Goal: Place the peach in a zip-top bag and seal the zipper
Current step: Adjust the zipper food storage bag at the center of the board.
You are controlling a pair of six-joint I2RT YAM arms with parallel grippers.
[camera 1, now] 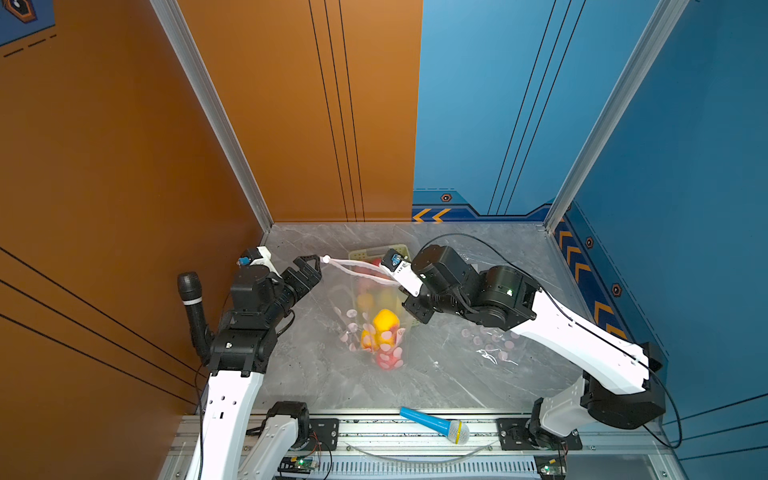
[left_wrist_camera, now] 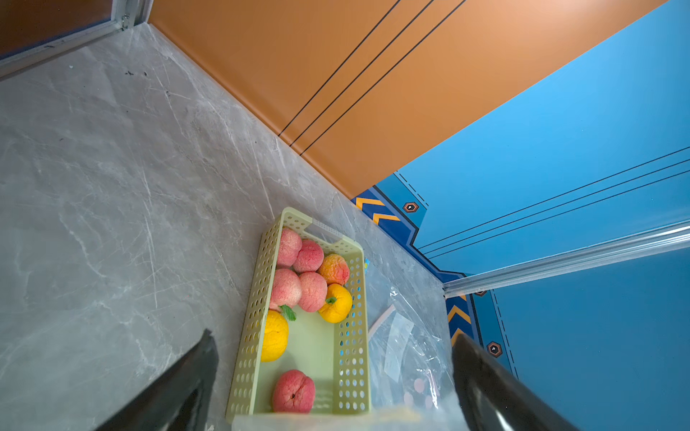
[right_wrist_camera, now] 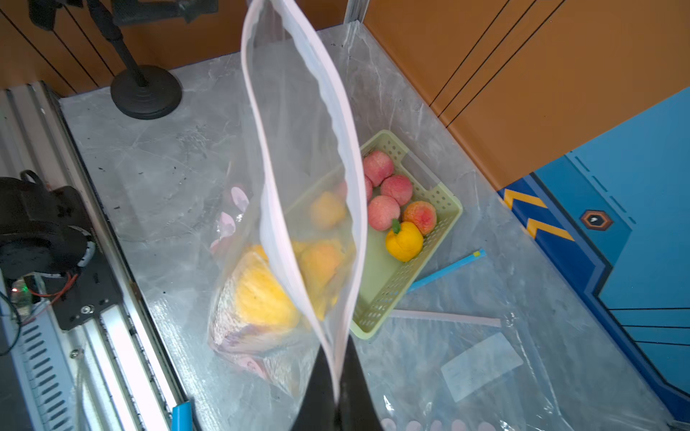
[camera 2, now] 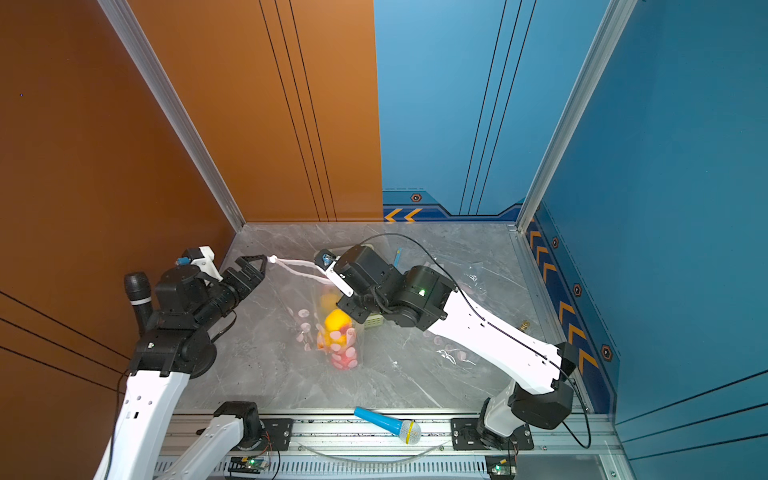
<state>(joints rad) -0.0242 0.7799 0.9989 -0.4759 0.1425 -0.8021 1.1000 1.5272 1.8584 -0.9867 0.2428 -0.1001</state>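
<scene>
**Peach (camera 1: 384,326) low in the hanging zip-top bag (camera 1: 357,307), mouth not sealed**

Far left, by the orange wall: black microphone (camera 1: 190,291) upright on a round-footed stand. Beside it, left gripper (camera 1: 319,267) raised above the table (camera 1: 316,374), jaws spread wide, holding nothing. In the left wrist view, both black fingers (left_wrist_camera: 186,380) far apart at the frame's edges.

Just beside the gripper's tips: white slider (camera 1: 326,259) at the end of the zipper (right_wrist_camera: 356,171). Touching or a hair apart, cannot tell. From there, zipper strip stretched across to the right gripper (right_wrist_camera: 336,369), its two halves parted along the span, mouth gaping in the right wrist view.

Below the strip: clear bag with pink dots, hanging down to the table. Yellow-orange peach near its bottom, plain in both top views, blurred through the plastic in the right wrist view. Behind the bag: pale green basket (left_wrist_camera: 257,283) of pink and yellow fruit.

Right gripper pinched tight on its end of the zipper strip, bearing the bag. On the front rail, nearer the camera than the bag: blue toy microphone (camera 1: 434,424) on its side. Further right, flat on the table: spare bags (camera 1: 490,345), clear plastic, pink-dotted.
</scene>
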